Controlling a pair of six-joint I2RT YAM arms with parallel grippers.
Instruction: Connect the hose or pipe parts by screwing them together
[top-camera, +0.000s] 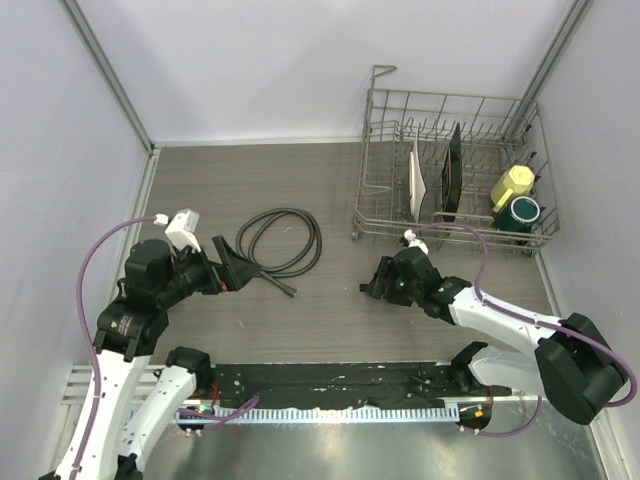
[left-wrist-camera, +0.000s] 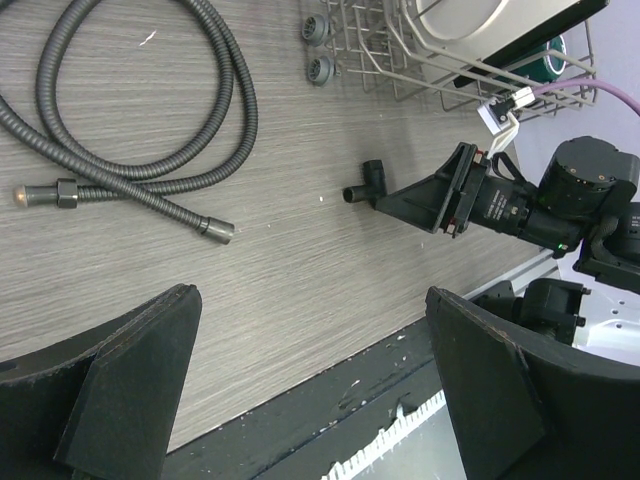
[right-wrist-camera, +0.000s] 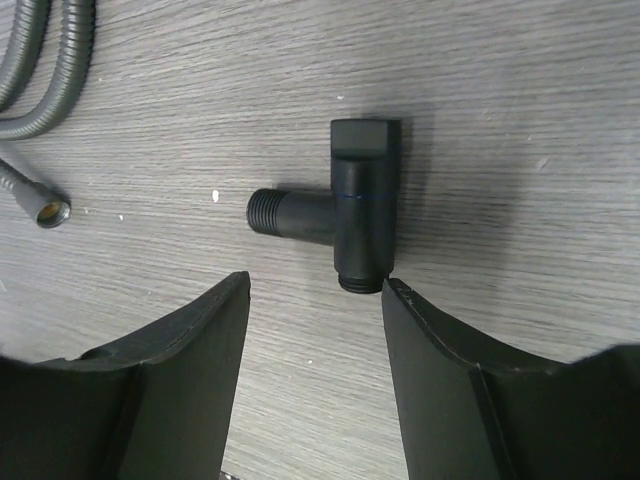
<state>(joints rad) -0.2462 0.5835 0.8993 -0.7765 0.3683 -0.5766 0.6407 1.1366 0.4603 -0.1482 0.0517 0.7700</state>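
Top view, your desk (top-camera: 330, 310): grey wood grain, both arms reaching in from the 6 o'clock edge.

Wire dish rack (top-camera: 450, 100) stands at the desk's 2 o'clock corner.

The hose (left-wrist-camera: 130, 184) lies coiled on the desk, at 9 o'clock from the rack. One end points out of the coil toward 5 o'clock, the other toward 9 o'clock; both rest loose, joined to nothing.

Your left tool (left-wrist-camera: 310, 295) sits at 7 o'clock from the coil. It is released, spread wide, with nothing between the fingers.

Your right tool (right-wrist-camera: 315, 285) sits at 3 o'clock from the coil. It is released and part spread, gripping nothing.

The T-shaped fitting (right-wrist-camera: 360, 210) lies flat on the desk just ahead of the right tool's fingertips. In the right wrist view its threaded stub points to 9 o'clock and one port end lies right at a fingertip (right-wrist-camera: 400, 300); contact cannot be told. It is well apart from the hose ends.
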